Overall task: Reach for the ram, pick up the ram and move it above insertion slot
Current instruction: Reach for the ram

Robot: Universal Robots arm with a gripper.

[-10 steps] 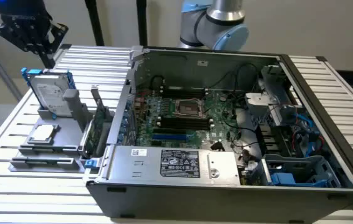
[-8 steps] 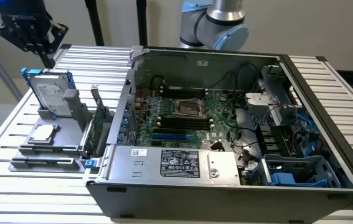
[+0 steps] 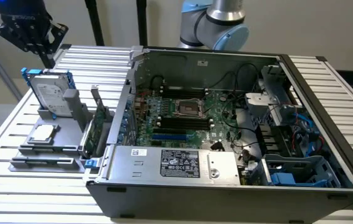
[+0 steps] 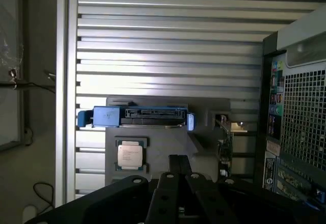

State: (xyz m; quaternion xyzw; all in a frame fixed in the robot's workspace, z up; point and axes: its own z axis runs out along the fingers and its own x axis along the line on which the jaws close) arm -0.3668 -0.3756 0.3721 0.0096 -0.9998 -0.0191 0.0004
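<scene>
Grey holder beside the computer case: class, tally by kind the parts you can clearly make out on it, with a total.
Blue-framed hard drive: 1
Processor chip: 1
Green expansion card: 1
Dark strip in the front groove: cannot tell what, not counted
Total: 3

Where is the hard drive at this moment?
On the exterior view's left, the hard drive stands upright in a grey holder outside the computer case, just behind a flat silver chip.
</scene>
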